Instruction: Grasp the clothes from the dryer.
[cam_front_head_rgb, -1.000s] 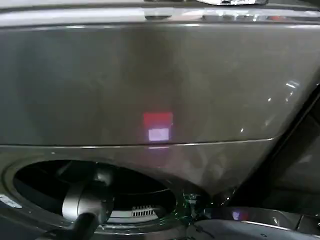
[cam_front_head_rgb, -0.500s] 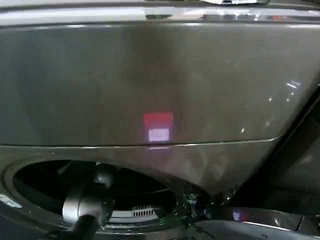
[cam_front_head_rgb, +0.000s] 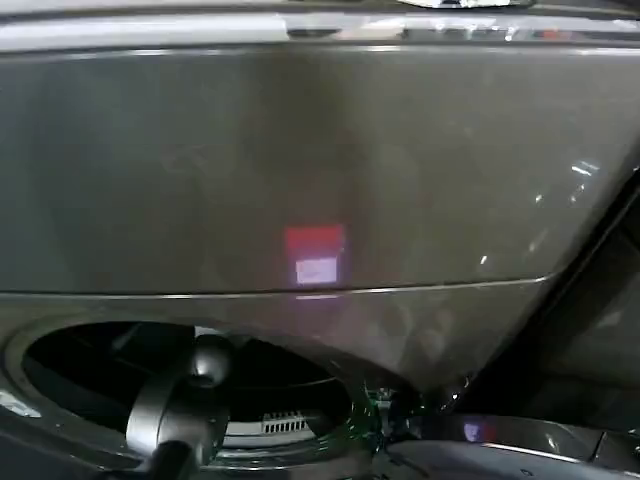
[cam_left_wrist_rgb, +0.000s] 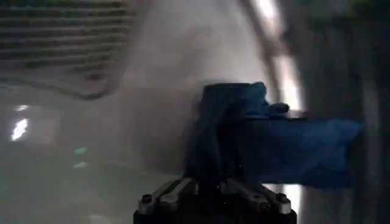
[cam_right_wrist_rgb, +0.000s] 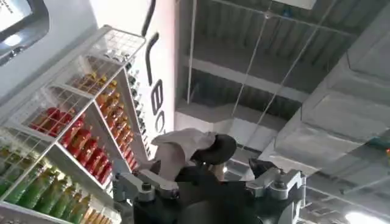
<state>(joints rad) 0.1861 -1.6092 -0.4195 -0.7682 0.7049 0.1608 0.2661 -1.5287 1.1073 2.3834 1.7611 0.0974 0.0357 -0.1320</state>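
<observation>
The left arm (cam_front_head_rgb: 175, 415) reaches into the dryer (cam_front_head_rgb: 320, 170), among clothes (cam_left_wrist_rgb: 274, 143).

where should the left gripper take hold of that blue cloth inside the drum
Best on the raised, bunched fold of the blue cloth, straight ahead of the left gripper, coming in through the dryer opening. That hump stands up off the drum wall, so the fingers can likely close around it, unlike the flatter part spreading away.

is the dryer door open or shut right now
Open. In the head view the left arm reaches through the dryer's round porthole into the dark drum, and the left gripper is right at a blue cloth inside.
</observation>
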